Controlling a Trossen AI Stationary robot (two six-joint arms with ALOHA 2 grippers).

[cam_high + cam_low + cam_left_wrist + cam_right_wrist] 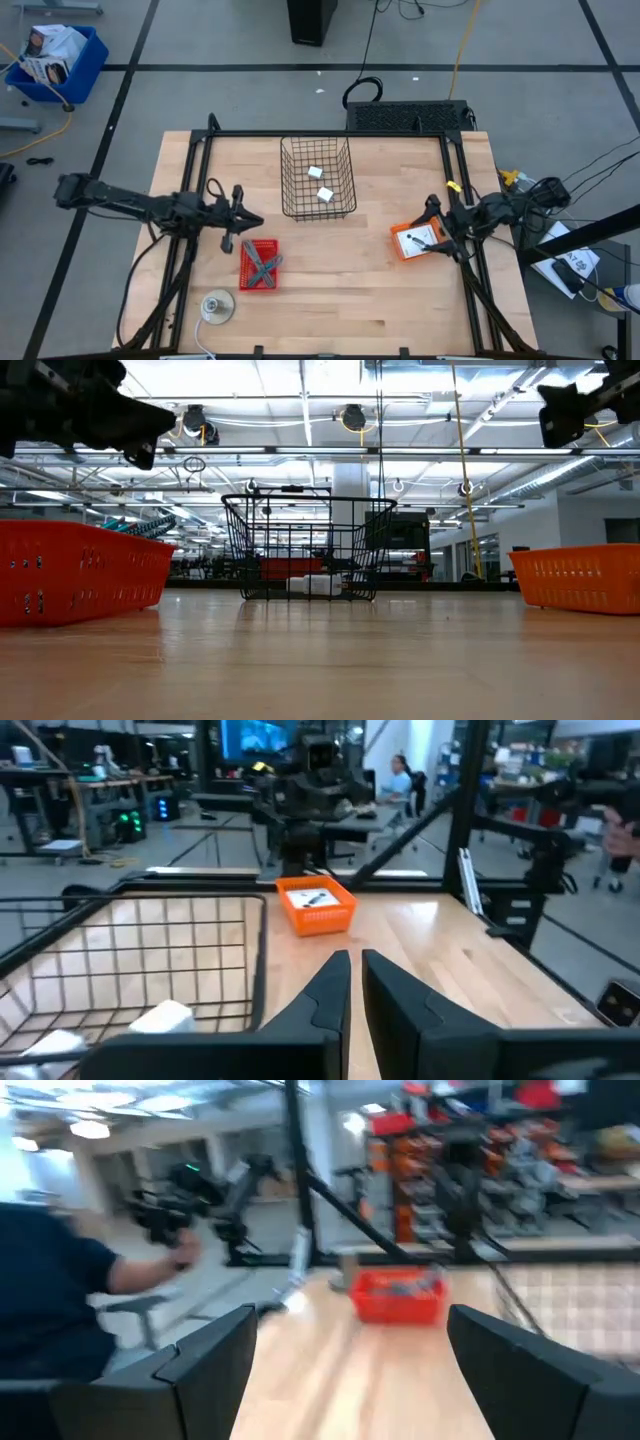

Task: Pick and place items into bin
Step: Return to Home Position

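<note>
Two white cubes (320, 184) lie inside the black wire basket (343, 200), which stands at the far middle of the wooden table (340, 310). At the right side an orange bin (399, 249) holds a white card with black marks (414, 240). At the near left, a red bin (246, 275) holds two crossed tools (262, 264), one grey and one teal. A round grey disc (217, 307) lies on the table near this bin. The left gripper (256, 219) hangs above the table, between the red bin and the basket. Its fingers are almost closed, with only a narrow gap, and hold nothing. The right gripper (430, 225) hangs over the orange bin with its fingers spread wide, also empty.
</note>
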